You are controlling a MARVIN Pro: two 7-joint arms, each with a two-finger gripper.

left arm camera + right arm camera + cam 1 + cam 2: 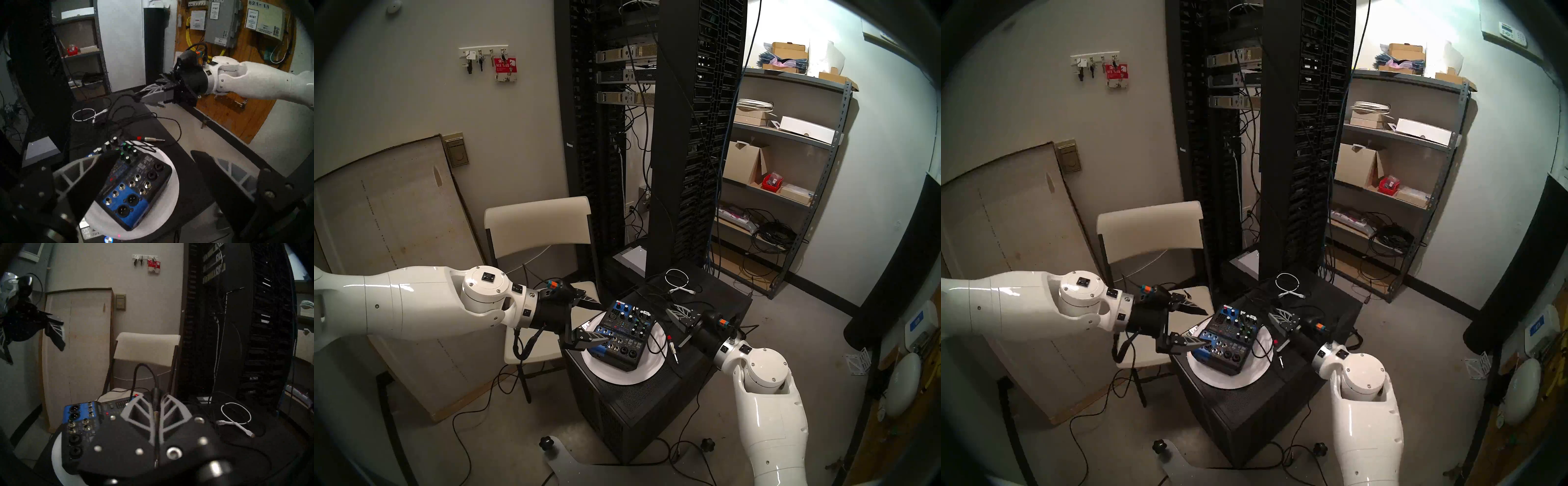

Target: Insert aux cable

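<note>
My right gripper point(155, 396) is shut on the aux cable's slim dark plug. The thin black aux cable point(142, 364) arcs up out of the fingertips and drops behind the mixer. In the head view this gripper point(671, 310) hovers just right of the small black-and-blue audio mixer point(626, 334), fingers pointing left. The mixer's jacks point(137, 178) face up. My left gripper point(605, 320) stands open at the mixer's left edge, its lower finger point(592, 339) over the front left corner, holding nothing.
The mixer sits on a round white plate point(653, 371) on a black cabinet point(653, 414). A plug with a red ring point(672, 346) lies right of the plate. A white coiled cable point(677, 281) lies at the back. A folding chair point(538, 230) and server rack point(667, 135) stand behind.
</note>
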